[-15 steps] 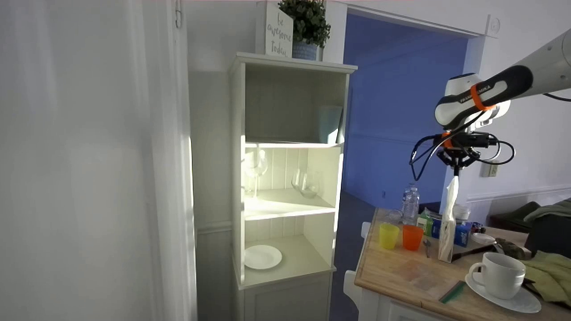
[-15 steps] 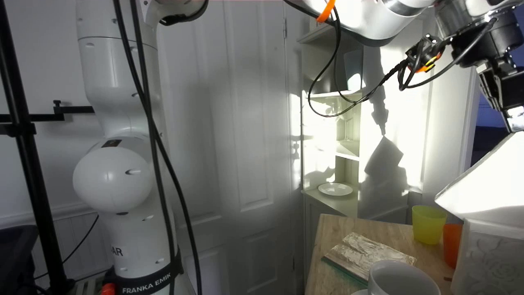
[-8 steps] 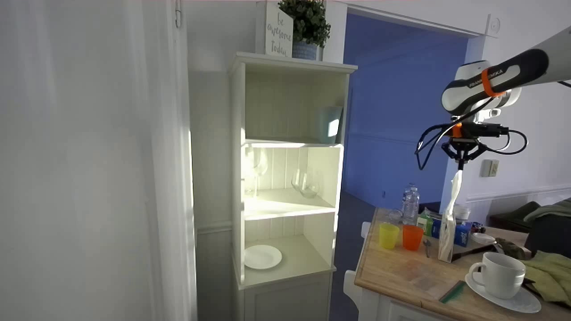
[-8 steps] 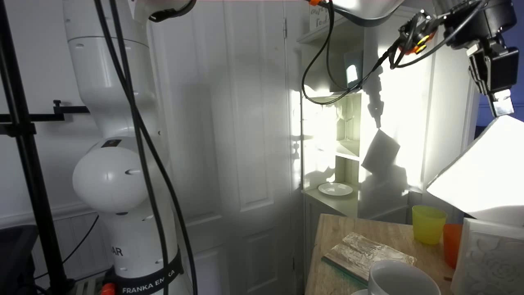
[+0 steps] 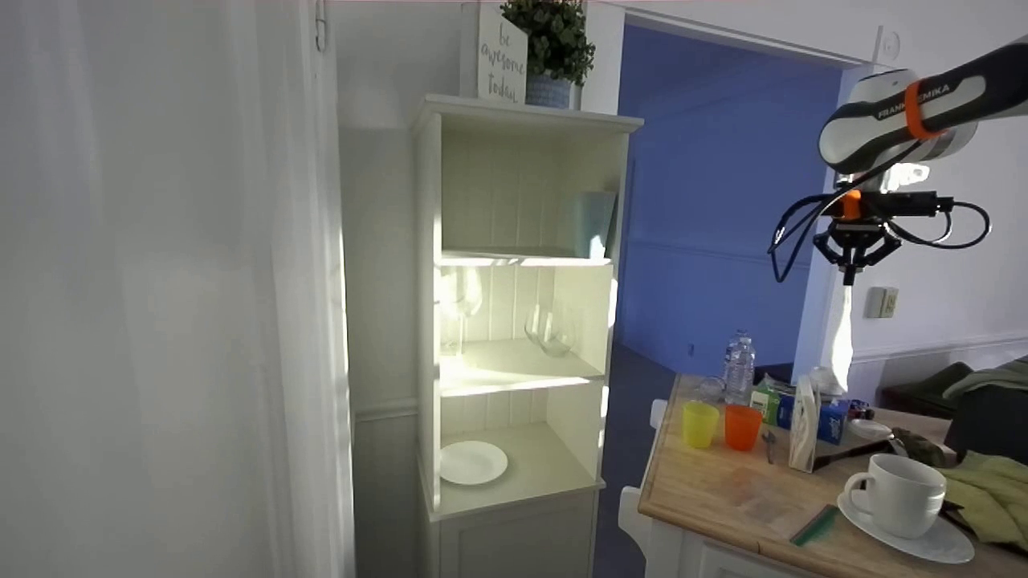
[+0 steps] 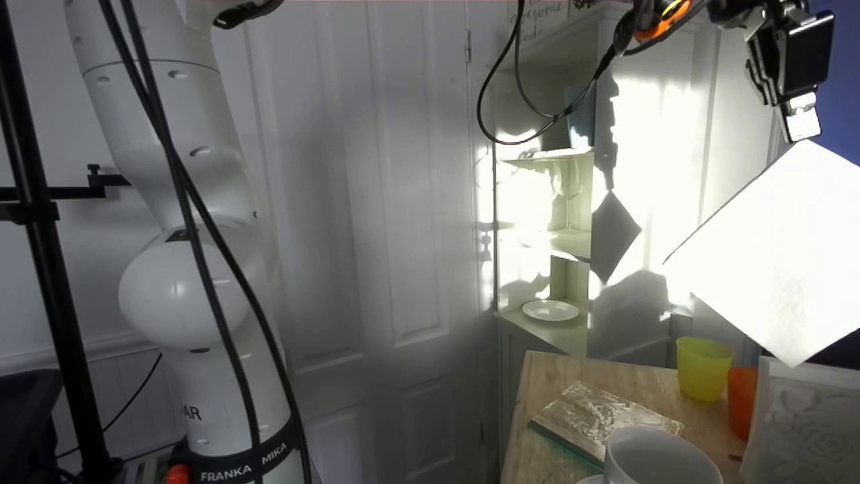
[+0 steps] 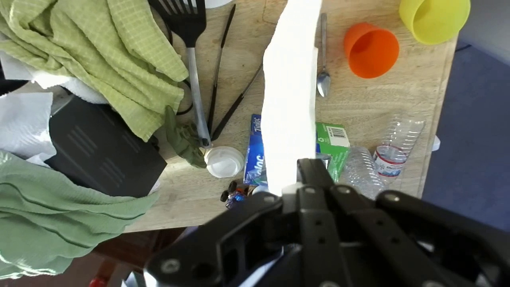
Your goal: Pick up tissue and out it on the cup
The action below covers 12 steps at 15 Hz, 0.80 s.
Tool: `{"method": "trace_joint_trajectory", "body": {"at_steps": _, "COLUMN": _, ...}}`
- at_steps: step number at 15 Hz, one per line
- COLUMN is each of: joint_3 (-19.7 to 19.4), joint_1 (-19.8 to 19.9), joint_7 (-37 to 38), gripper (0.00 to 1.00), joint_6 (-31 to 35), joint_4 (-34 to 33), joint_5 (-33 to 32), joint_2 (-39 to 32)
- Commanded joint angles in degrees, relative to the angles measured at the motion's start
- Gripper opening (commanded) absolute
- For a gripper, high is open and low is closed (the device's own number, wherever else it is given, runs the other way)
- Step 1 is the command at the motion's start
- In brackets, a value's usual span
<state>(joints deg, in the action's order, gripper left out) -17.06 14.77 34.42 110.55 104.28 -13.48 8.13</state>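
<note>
My gripper point(image 5: 849, 278) is shut on the tissue point(image 5: 841, 341), a white limp sheet that hangs below the fingertips. In an exterior view the gripper point(image 6: 803, 126) holds the tissue point(image 6: 772, 249) by one corner, above the white carved holder point(image 6: 806, 430). In the wrist view the tissue point(image 7: 289, 87) stretches from the fingertips point(image 7: 308, 169) to the top edge. The white cup point(image 5: 907, 498) stands on its saucer point(image 5: 956, 547), below the gripper and nearer the table's front edge. The cup point(image 6: 662, 457) is partly cut off in an exterior view and does not show in the wrist view.
The table point(image 5: 707, 482) also bears a yellow cup point(image 5: 699, 425), an orange cup point(image 5: 742, 427), a spoon point(image 7: 323, 81), plastic bottles point(image 5: 739, 369), a blue box point(image 7: 253, 153), a spatula point(image 7: 194, 75) and a green cloth point(image 7: 119, 59). A plastic bag point(image 6: 598, 417) lies near the cup.
The arm has risen and moved to the right in an exterior view. The tissue has come up out of the carved holder, where its lower part was, and now hangs above it.
</note>
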Motion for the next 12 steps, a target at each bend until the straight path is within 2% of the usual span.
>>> {"method": "trace_joint_trajectory", "body": {"at_steps": 1, "joint_3": 1.37, "joint_1": 0.71, "joint_7": -3.53, "gripper": 0.0, "joint_6": -0.4, "joint_4": 3.48, "joint_5": 0.71, "joint_2": 3.81}}
{"method": "trace_joint_trajectory", "body": {"at_steps": 6, "joint_3": 1.8, "joint_1": 1.37, "joint_7": -6.03, "gripper": 0.0, "joint_6": -0.02, "joint_4": 7.47, "joint_5": -1.61, "joint_2": 4.18}}
{"method": "trace_joint_trajectory", "body": {"at_steps": 12, "joint_3": 0.42, "joint_1": 4.25, "joint_7": -11.88, "gripper": 0.0, "joint_6": 1.48, "joint_4": 13.36, "joint_5": -10.63, "joint_2": 4.95}}
